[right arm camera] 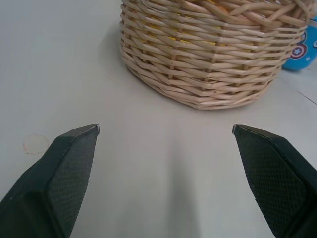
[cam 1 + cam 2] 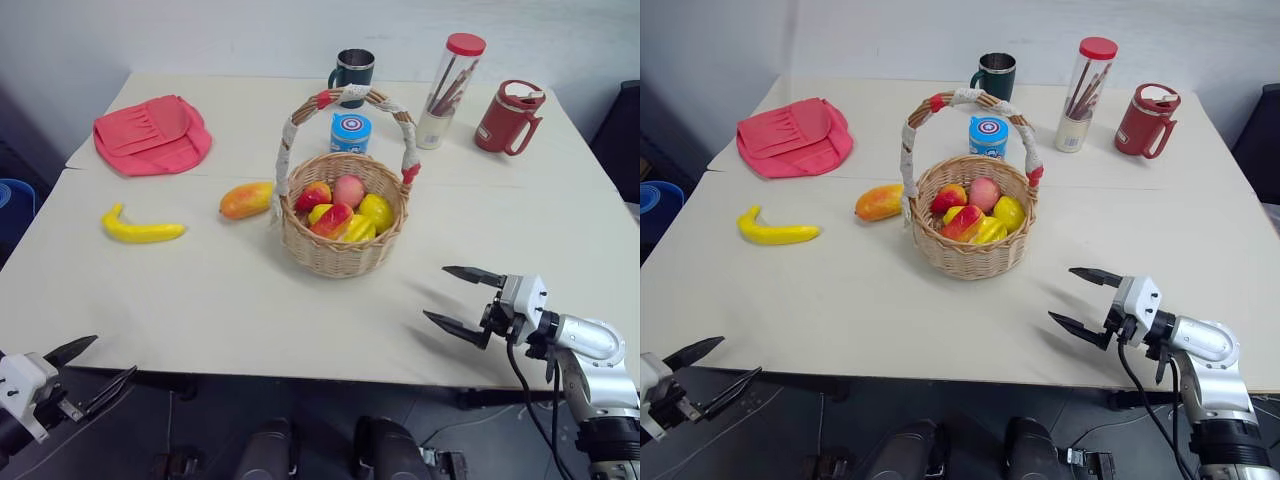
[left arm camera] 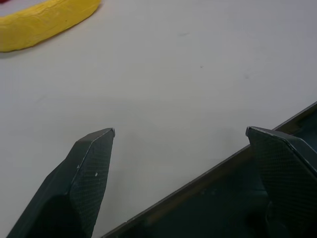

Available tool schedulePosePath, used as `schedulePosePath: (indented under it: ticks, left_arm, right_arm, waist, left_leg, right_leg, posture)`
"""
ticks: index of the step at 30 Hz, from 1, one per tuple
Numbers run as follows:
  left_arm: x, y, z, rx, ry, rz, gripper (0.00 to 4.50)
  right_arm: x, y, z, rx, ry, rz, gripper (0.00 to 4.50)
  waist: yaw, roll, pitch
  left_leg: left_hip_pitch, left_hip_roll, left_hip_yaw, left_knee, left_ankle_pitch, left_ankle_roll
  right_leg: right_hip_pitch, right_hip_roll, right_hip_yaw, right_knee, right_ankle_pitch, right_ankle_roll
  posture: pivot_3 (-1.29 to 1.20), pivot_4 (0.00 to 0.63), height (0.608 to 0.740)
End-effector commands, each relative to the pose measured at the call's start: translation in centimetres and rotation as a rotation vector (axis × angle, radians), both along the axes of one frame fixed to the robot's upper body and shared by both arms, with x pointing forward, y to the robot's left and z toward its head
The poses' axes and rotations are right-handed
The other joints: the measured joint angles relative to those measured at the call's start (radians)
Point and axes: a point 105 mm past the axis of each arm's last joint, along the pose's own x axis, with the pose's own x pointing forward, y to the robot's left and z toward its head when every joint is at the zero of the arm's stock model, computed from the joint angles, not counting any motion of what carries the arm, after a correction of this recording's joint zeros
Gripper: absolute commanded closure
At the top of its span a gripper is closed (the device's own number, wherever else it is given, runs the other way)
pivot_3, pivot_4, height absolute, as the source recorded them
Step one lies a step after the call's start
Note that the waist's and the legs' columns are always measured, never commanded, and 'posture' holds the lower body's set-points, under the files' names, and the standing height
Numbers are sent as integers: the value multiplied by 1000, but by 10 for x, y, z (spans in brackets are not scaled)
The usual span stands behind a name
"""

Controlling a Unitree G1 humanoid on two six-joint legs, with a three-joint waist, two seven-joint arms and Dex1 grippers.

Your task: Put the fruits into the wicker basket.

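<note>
Currently both grippers hang with their fingers spread wide and nothing between them. The right gripper (image 2: 458, 297) hovers over the near right part of the table (image 2: 300, 310), pointing toward the robot's left and slightly away. The wicker basket (image 2: 343, 250) stands ahead of it and off to its left, apart from the fingertips; in the right wrist view its woven wall (image 1: 213, 54) rises just beyond the open fingers (image 1: 74, 153), with bare tabletop between. Small red, peach and yellow fruits (image 2: 340, 210) fill the basket, and its arched handle (image 2: 345, 100), wrapped in white cloth with red ends, stands upright over them.

The left gripper (image 2: 95, 365) sits at the table's near left edge, fingers released, partly off the tabletop. The banana (image 2: 140, 228) lies flat on the table ahead of it, well apart; in the left wrist view a piece of its yellow body (image 3: 44, 17) shows far beyond the fingertips (image 3: 99, 148). The mango (image 2: 246, 199) lies farther on from the left gripper and to its right, just beside the basket's left wall, close to the foot of the handle. From the right gripper the mango lies past the basket, on its far left side.

Behind the basket a blue can (image 2: 350, 131) stands near it. Farther back stand a dark mug (image 2: 353, 72), a tall clear canister with a red lid (image 2: 449, 90) and a red jug (image 2: 508, 117). A pink pouch (image 2: 152, 133) lies at the far left, beyond the banana.
</note>
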Motion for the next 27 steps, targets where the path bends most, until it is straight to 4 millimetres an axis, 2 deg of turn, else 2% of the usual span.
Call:
schedulePosePath:
  ticks: [1, 6, 8, 9, 10, 11, 12, 13, 14, 16, 18, 20, 22, 25, 27]
  left_arm:
    - [5, 2, 18, 16, -54, 8, 40]
    - [12, -6, 28, 13, -75, -8, 40]
    - [15, -8, 31, 9, -81, -6, 40]
    - [16, -9, 32, 8, -82, -4, 40]
    - [16, -8, 33, 6, -85, 8, 40]
    - [17, -4, 35, 1, -89, 31, 40]
    - [17, 1, 37, -6, -96, 64, 40]
    - [16, 9, 38, -21, -97, 110, 40]
    - [14, 19, 39, -40, -91, 167, 40]
    - [5, 45, 39, -112, -88, 330, 40]
    - [-4, 69, 43, -164, -122, 484, 40]
    - [-21, 98, 47, -269, -169, 695, 40]
    - [-45, 119, 35, -395, -146, 889, 40]
    - [-57, 124, 25, -478, -100, 985, 40]
    - [-46, 116, 33, -517, -91, 951, 40]
  right_arm:
    - [1, -4, 6, 3, -36, -7, 0]
    - [1, -2, 8, 37, -37, 1, 0]
    - [1, -1, 9, 44, -37, 2, 0]
    - [1, 0, 10, 45, -40, 1, 0]
    - [1, 1, 12, 59, -47, -6, 0]
    - [2, 1, 14, 76, -51, -14, 0]
    - [2, 2, 16, 87, -58, -17, 0]
    - [2, 4, 20, 112, -63, -11, 0]
    - [1, 7, 26, 141, -72, -8, 0]
    - [-3, 20, 45, 218, -101, 20, 0]
    - [-9, 34, 68, 293, -146, 51, 0]
    - [-13, 44, 87, 343, -197, 58, 0]
    - [-16, 50, 107, 376, -277, 47, 0]
    - [-19, 54, 120, 384, -336, 47, 0]
    - [-23, 59, 125, 324, -376, 88, 0]
  waist:
    - [2, 0, 0]
    - [-6, 2, 1]
    - [-24, 1, 1]
    - [-29, 1, 1]
    - [-35, 3, 2]
    - [-36, 3, 2]
    - [-25, 3, 1]
    - [-19, 3, 2]
    - [-14, 3, 2]
    - [-10, 3, 2]
    - [-7, 3, 2]
    - [-9, 3, 2]
    - [-9, 2, 2]
    - [-4, 1, 1]
    - [7, -1, 1]
  left_leg:
    - [0, 0, 1, 0, 0, 0]
    - [-1, 0, 0, -2, -1, 0]
    - [2, -12, -23, -11, 6, 4]
    - [3, -24, -36, -19, 11, 10]
    - [5, -34, -47, -21, 14, 12]
    - [6, -42, -62, -21, 17, 14]
    - [5, -41, -60, -16, 18, 6]
    - [4, -40, -58, -15, 17, 5]
    - [3, -40, -57, -15, 17, 5]
    - [3, -37, -57, -15, 16, 2]
    - [4, -35, -57, -15, 14, -1]
    - [4, -32, -57, -15, 9, -7]
    - [4, -29, -57, -15, 8, -9]
    - [4, -28, -53, -16, 8, -10]
    - [4, -28, -51, -16, 8, -10]
  right_leg:
    - [0, 0, 0, 0, 0, 0]
    - [3, 0, -3, -1, 0, 0]
    - [19, -5, -28, -3, -2, 5]
    - [24, -15, -43, -1, -7, 14]
    - [28, -21, -47, 4, -12, 22]
    - [34, -23, -43, 6, -19, 34]
    - [28, -17, -22, 10, -20, 35]
    - [31, -12, -8, 7, -24, 32]
    - [30, -11, -3, 6, -24, 32]
    - [31, -3, 12, 1, -24, 32]
    - [31, 0, 17, 0, -24, 32]
    - [30, 1, 21, -1, -24, 32]
    - [30, 1, 27, -2, -25, 30]
    - [27, 2, 36, -1, -26, 29]
    - [25, 3, 38, -1, -26, 29]
  posture:
    - [0, 150, 740]
    - [0, 150, 740]
    - [0, 150, 740]
    - [0, 150, 740]
    - [0, 150, 740]
    - [0, 150, 740]
    - [0, 150, 740]
    - [0, 150, 740]
    - [0, 150, 740]
    - [0, 150, 740]
    - [0, 150, 740]
    - [0, 150, 740]
    - [0, 150, 740]
    - [0, 150, 740]
    - [0, 150, 740]
